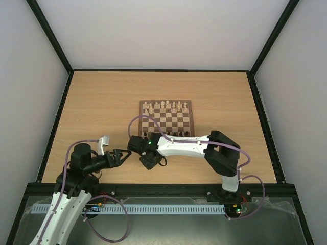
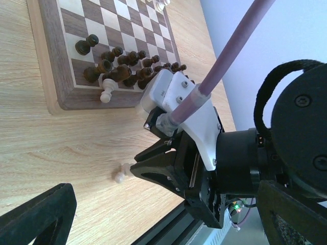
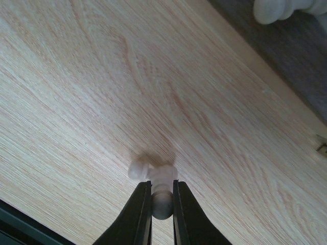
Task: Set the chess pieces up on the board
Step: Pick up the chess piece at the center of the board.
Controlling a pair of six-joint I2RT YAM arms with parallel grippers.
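Pale grey walls (image 1: 163, 30) and a black frame (image 1: 51, 35) enclose a light wood-grain table (image 1: 97, 107); at its middle lies a square wooden chessboard (image 1: 166, 120) of brown and cream checks with a darker brown border; pale cream chess pieces (image 1: 162, 106) line its far edge, while dark brown chess pieces (image 2: 122, 71) crowd the near edge in a loose cluster; 1 stray cream piece (image 2: 107, 91) sits on the board's near border beside them. The white right arm (image 1: 184, 147) reaches leftward across the front of the board, its black right gripper (image 3: 161, 185) pointing down at bare table just off the board's near-left corner; its 2 fingers are clamped narrowly around 1 small round-headed cream piece (image 3: 162, 174), which is low against the wood grain, apart from the board; whether it touches the table cannot be told. The left gripper (image 1: 123, 155) hangs just beside it to the left, its 2 fingers (image 2: 38, 217) spread wide and holding nothing; a purple cable (image 2: 230, 51) trails along the right wrist.
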